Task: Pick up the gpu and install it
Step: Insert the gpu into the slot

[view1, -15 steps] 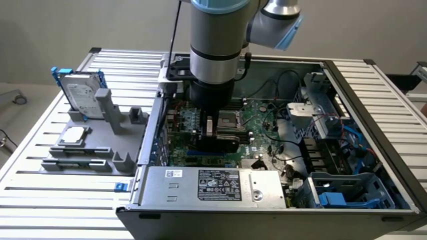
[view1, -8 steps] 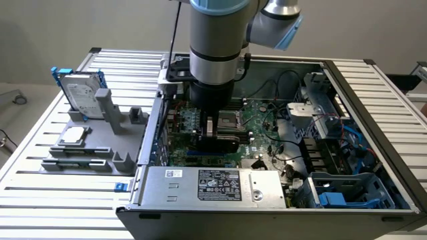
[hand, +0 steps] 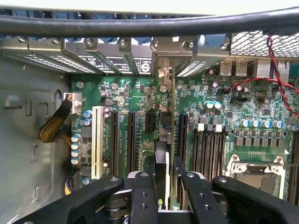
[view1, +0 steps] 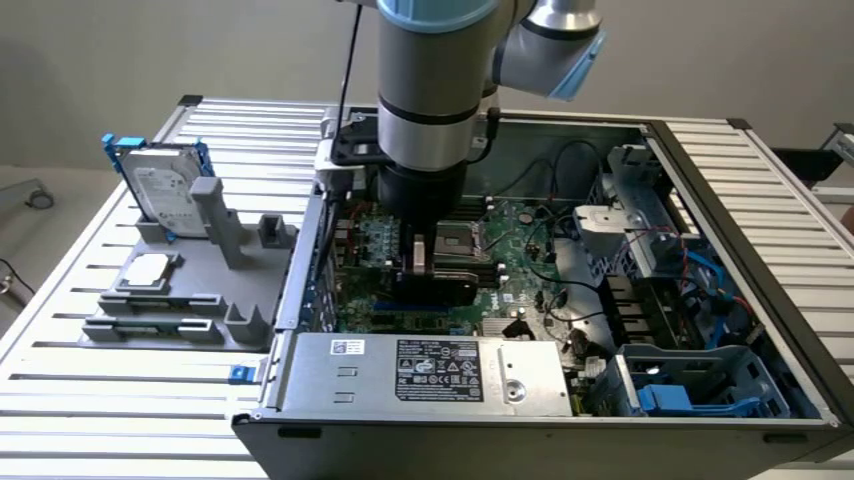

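We see the arm (view1: 424,90) reaching straight down into the open PC case (view1: 747,200), which lies on its side on the slatted desk (view1: 80,400). The claw (hand: 166,200) is part closed w/ the gpu (hand: 164,135) pinched between its black fingers (hand: 142,196). In the wrist view the card shows edge-on, standing upright over the mobo (hand: 121,93), lined up along the row of black expansion slots, a few slots over from the white slot (hand: 97,140). Its silver bracket end reaches the rear wall of the case, among the slot covers. We can't tell if the card's bottom edge is seated in a slot or just above it.

In the exterior view the claw (view1: 434,255) sits low inside the case, w/ the gpu (view1: 447,288) as a dark slab right under it, near the CPU socket (view1: 461,240). The PSU (view1: 427,372) w/ its label lies along the case's near edge.

Off on the exterior view's left, outside the case, a gray holder (view1: 187,290) on the desk carries a hard drive (view1: 167,195) standing in a blue frame, well apart from the claw.
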### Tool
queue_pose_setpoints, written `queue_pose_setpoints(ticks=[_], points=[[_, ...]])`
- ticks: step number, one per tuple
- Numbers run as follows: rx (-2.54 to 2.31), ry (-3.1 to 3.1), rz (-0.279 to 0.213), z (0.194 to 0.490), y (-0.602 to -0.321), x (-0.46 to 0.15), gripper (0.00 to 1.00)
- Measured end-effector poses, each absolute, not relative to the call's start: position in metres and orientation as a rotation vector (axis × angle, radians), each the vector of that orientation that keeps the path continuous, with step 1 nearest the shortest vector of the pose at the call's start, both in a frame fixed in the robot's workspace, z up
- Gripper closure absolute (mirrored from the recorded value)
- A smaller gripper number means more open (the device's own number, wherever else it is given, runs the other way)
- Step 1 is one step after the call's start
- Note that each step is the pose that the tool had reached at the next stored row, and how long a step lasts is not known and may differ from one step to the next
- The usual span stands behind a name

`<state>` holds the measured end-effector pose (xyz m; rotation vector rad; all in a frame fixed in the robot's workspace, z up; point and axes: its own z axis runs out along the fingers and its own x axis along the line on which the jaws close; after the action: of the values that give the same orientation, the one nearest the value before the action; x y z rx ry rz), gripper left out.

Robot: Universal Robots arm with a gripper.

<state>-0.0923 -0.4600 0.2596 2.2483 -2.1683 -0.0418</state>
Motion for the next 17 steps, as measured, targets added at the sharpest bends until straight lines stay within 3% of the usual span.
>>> queue_pose_setpoints(ticks=[17], points=[[2.269,-2.164,-0.05,0.2546,-0.4603,-0.0956,0.74]])
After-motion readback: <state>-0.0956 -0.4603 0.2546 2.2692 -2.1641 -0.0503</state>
